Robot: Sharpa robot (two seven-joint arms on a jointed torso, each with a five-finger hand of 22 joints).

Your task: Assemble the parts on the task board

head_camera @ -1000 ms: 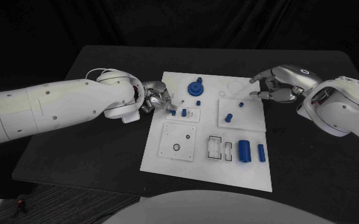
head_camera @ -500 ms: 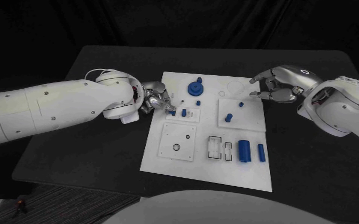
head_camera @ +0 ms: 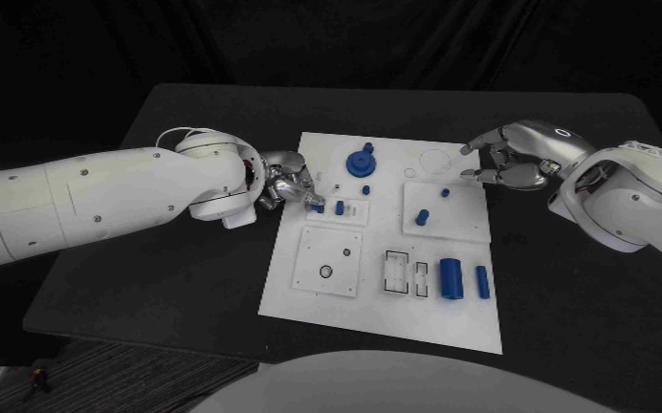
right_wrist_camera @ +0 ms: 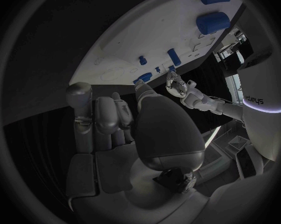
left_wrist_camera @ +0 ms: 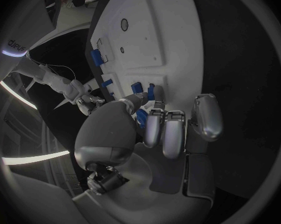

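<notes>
The white task board (head_camera: pixel 320 289) lies in the middle of the black table. On it stand a round blue gear-like part (head_camera: pixel 362 162), small blue pegs (head_camera: pixel 422 215) and two blue cylinders (head_camera: pixel 452 277) near the front right. My left hand (head_camera: pixel 290 184) is at the board's left edge, and its thumb and fingers pinch a small blue part (left_wrist_camera: pixel 142 118) just over a slot block there. My right hand (head_camera: pixel 506 161) hovers at the board's far right corner, with its fingers loosely bent and apart and nothing visible between them.
A square plate with a small ring hole (head_camera: pixel 325 271) and a rectangular slot frame (head_camera: pixel 400 272) sit on the board's near half. Bare black table (head_camera: pixel 180 270) stretches on both sides of the board.
</notes>
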